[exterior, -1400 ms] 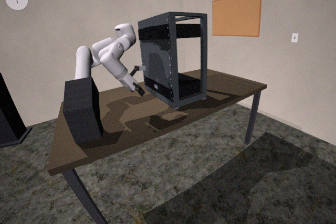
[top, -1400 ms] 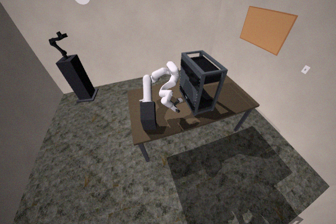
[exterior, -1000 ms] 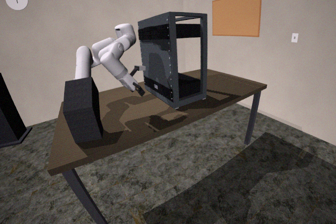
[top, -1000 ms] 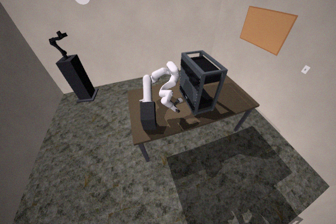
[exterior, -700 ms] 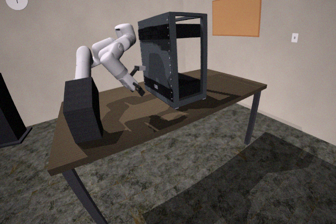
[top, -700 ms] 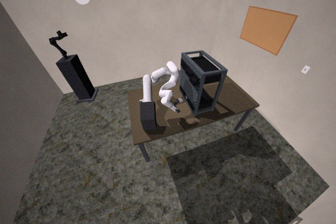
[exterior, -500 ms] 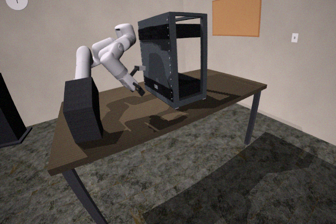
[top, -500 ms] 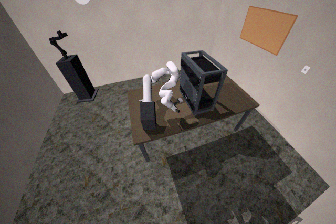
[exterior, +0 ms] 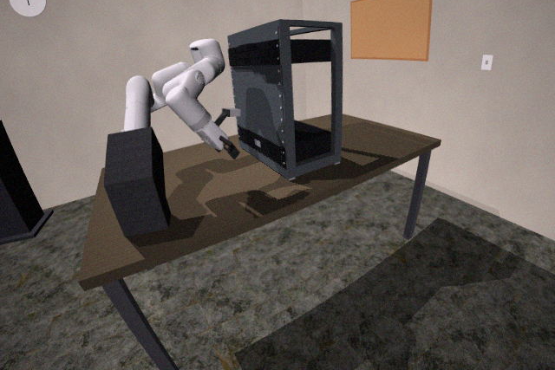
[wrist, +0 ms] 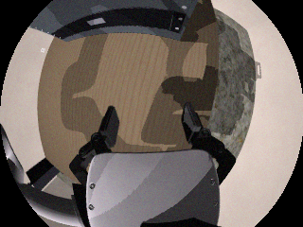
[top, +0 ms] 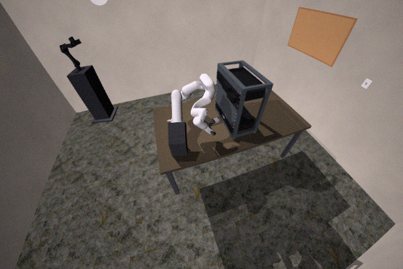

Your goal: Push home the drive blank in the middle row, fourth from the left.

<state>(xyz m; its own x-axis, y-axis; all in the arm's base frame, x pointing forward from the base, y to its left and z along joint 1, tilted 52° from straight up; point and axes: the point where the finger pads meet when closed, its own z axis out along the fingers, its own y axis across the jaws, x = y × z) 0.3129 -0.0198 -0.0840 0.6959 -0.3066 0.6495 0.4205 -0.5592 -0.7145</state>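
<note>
The dark grey open-frame rack [top: 242, 96] stands on the brown table, also seen in the exterior view [exterior: 286, 93]. Its front face is dark and in shadow; I cannot make out the single drive blanks. A black bottom panel with a small white label [exterior: 257, 143] shows low on the front, and in the wrist view [wrist: 127, 21] at the top. My gripper [exterior: 231, 148] is open and empty, pointing down at the table just in front of the rack's lower front, apart from it. It also shows in the top view [top: 213, 127] and the wrist view [wrist: 151, 128]. A grey piece [exterior: 229, 113] juts toward the rack front near the wrist.
The arm's dark base block [exterior: 134, 179] stands at the table's left end. The table edge lies near the rack's front corner [exterior: 291, 178]. A black pedestal with a camera arm [top: 89, 93] stands on the floor at the back left.
</note>
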